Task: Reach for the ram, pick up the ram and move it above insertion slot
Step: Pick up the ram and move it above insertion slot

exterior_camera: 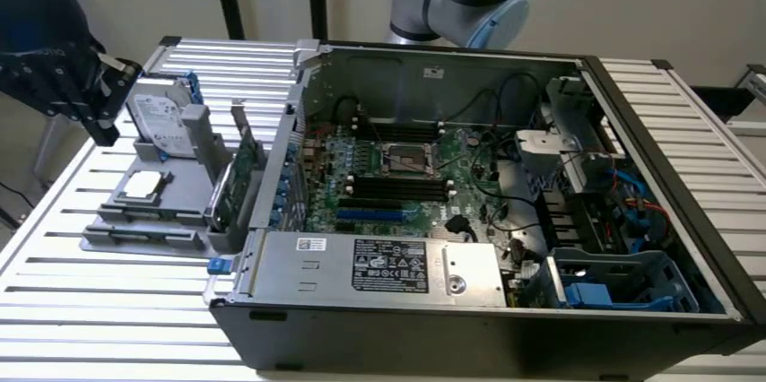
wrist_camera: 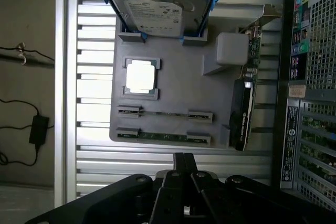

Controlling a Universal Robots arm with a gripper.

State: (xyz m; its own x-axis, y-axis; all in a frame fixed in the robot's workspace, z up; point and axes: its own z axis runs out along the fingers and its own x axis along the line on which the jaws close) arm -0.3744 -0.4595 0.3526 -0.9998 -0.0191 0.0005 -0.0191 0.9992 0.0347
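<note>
The ram point(wrist_camera: 163, 136) is a thin green stick standing on edge between two grey holders at the near edge of the grey parts fixture point(wrist_camera: 178, 95). My gripper point(wrist_camera: 184, 156) hovers over the slatted table just short of that edge, apart from the ram, fingers pressed together and holding nothing. In the exterior view the gripper point(exterior_camera: 106, 135) hangs dark at the far left, higher than the fixture point(exterior_camera: 132, 243). The black memory slots point(exterior_camera: 396, 186) lie on the motherboard inside the open computer case point(exterior_camera: 503, 319).
The fixture also holds a hard drive point(wrist_camera: 157, 9) in a blue bracket, a square processor point(wrist_camera: 140, 77), and a larger green expansion card point(wrist_camera: 244, 103) with a metal bracket beside the case wall. A second pair of holders point(wrist_camera: 165, 114) sits beside the ram.
</note>
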